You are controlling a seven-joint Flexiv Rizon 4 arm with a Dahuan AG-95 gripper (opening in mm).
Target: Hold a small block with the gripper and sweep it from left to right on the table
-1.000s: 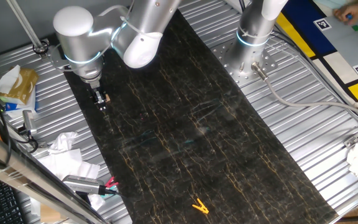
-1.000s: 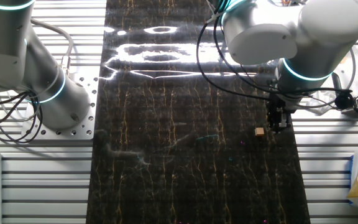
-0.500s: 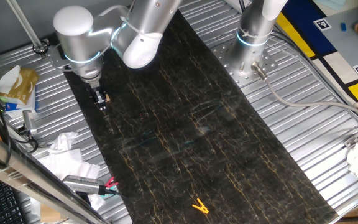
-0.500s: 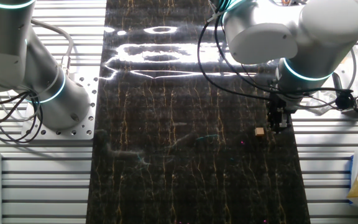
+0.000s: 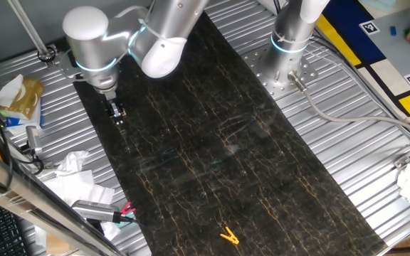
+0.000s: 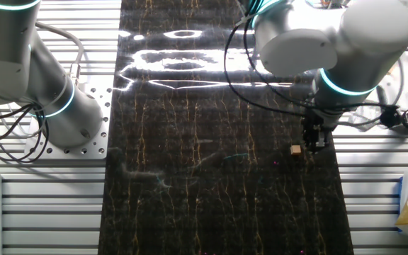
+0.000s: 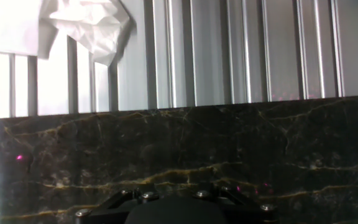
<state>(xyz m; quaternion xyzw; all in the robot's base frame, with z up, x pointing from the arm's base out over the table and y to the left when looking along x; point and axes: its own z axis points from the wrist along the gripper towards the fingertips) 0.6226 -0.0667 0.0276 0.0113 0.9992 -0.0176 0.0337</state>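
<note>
Along the middle of the workspace runs the table (image 5: 212,142), a long near-black slab veined with thin gold-orange lines, framed on both sides by ribbed silver metal (image 5: 347,135). Near one edge of the slab the gripper (image 6: 316,139) hangs low over the surface, and the small block (image 6: 296,149) lies on the table just beside its fingertips, apparently apart from them. The fingers are partly spread. A second upright arm (image 5: 294,28) stands on a bolted plate beside the slab. Crumpled white paper (image 5: 70,171) lies on the ribbed metal, and a yellow clip (image 5: 228,235) rests at the slab's far end.
</note>
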